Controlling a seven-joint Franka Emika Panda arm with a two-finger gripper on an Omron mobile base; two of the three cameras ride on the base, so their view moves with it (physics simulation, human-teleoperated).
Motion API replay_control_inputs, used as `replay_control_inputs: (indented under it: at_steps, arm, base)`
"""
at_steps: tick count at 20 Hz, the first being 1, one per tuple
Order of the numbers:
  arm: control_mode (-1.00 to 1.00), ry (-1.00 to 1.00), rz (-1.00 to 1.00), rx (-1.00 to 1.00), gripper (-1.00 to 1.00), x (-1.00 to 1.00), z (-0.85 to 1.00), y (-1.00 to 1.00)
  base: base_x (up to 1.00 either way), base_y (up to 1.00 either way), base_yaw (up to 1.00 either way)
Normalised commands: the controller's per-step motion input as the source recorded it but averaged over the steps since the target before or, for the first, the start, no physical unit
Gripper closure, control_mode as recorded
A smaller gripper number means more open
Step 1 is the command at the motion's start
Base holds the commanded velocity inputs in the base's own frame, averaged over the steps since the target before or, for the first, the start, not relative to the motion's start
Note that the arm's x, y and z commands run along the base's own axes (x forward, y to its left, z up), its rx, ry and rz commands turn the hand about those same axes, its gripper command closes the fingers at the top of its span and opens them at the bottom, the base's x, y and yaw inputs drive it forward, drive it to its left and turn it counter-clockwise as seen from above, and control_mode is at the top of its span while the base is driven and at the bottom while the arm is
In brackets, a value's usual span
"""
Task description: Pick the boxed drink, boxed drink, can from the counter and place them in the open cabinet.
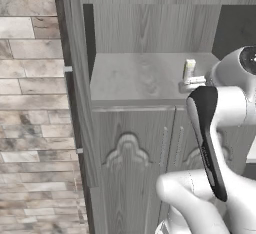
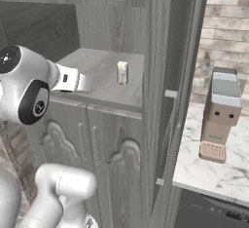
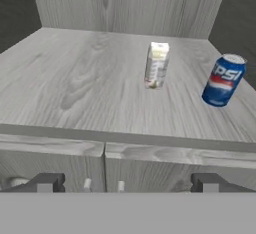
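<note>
Fingertips sit wide apart at the bottom of the hand view, so your gripper is spread and carries nothing. It hangs just in front of the shelf edge of the open cabinet, above the two panelled doors.

My guess is that the step in hand is backing out after a placement. Pull straight back and level, keeping the fingers clear of the shelf lip, and do not sweep sideways until the hand is outside the cabinet's side walls.

Further in, one boxed drink stands upright near the middle of the shelf, and the can stands to its right, close to the right wall (it looks tilted, but that may be the camera's angle). The two are apart, not touching. Only one carton is on the shelf, so judge the task as two-thirds done, with a second carton to fetch.

In the right base view, a brown and grey appliance stands on the marble counter beside the cabinet; mind it when you swing away.
</note>
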Motion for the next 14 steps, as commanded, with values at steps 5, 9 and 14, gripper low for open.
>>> replay_control_inputs:
  at_steps: [5,9,14]
  arm:
    - [-1.00,0.00,0.00,0.00,-1.00,-0.40,0.07,0.16]
    - [-1.00,0.00,0.00,0.00,-1.00,-0.35,0.07,0.19]
    - [-1.00,0.00,0.00,0.00,-1.00,-0.29,0.03,0.13]
  base:
    - [0.00,0.00,0.00]
    - [0.00,0.00,0.00]
    - [0.00,0.00,0.00]
